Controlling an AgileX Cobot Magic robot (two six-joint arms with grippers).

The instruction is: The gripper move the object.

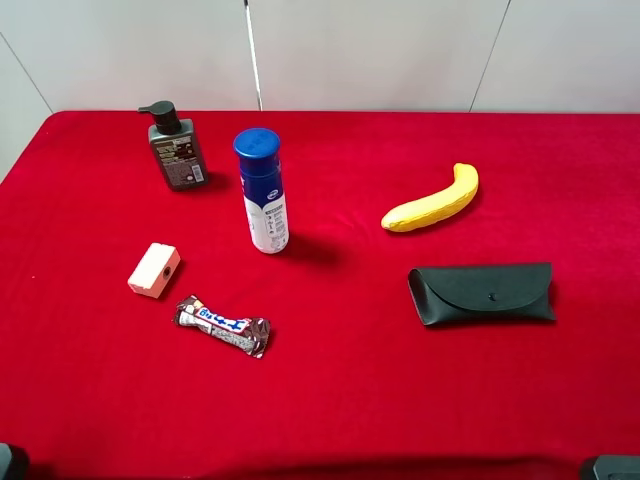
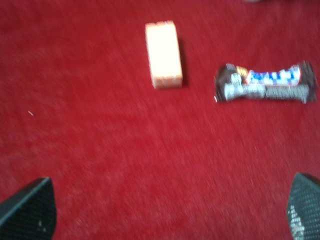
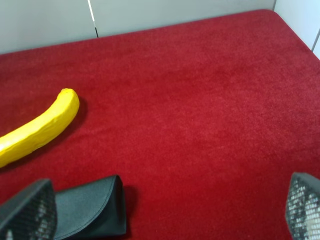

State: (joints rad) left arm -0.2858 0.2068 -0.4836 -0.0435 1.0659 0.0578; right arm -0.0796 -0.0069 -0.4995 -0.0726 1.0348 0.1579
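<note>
Both black metal grippers, left [image 2: 170, 210] and right [image 3: 170, 210], hover with jaws spread wide, holding nothing; small dark grey pump bottle [image 1: 177, 147] stands untouched on the red desk [image 1: 400, 400].

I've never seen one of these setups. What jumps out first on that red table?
The bright red cloth itself, then the yellow banana on the right, behind a black case. Left of the middle a white bottle with a blue cap stands upright, with a small dark pump bottle behind it near the back edge.
</note>
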